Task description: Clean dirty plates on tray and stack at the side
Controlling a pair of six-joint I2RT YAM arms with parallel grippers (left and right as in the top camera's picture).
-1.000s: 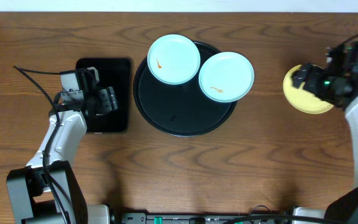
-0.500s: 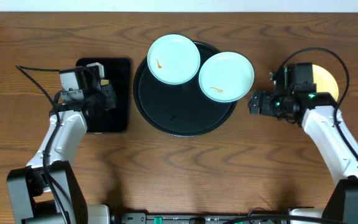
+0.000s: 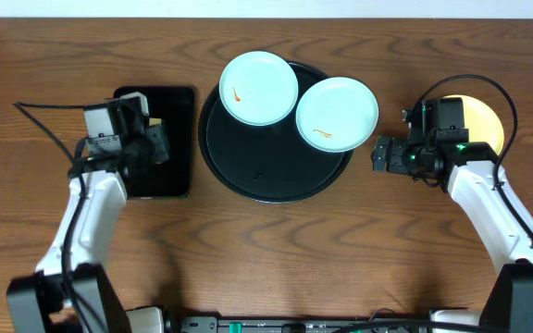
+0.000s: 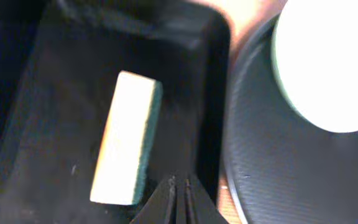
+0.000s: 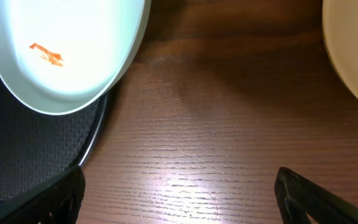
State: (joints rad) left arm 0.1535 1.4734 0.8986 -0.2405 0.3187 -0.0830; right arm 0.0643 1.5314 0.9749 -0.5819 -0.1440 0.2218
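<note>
- Since the earlier overhead frame, the right arm has swung off the yellow plate toward the round black tray, and the left gripper has brought its jaws together.
- Left gripper: fingers pressed together with nothing between them. It is poised over the rectangular black tray, tips just beside one end of the sponge.
- Sponge: pale yellow with a green face along one side, lying flat inside the rectangular black tray.
- Right gripper: jaws spread wide and empty. It is over the bare table, between the right turquoise plate and the yellow plate.
- Right turquoise plate: rests on the right rim of the round black tray and overhangs it. It bears a small orange smear.
- Rear turquoise plate: sits on the far left rim of the round black tray, overhanging it, just beside the right turquoise plate. It has an orange mark on its left half.
- Yellow plate: on the table, well to the right of the round black tray and partly hidden behind the right arm.
</note>
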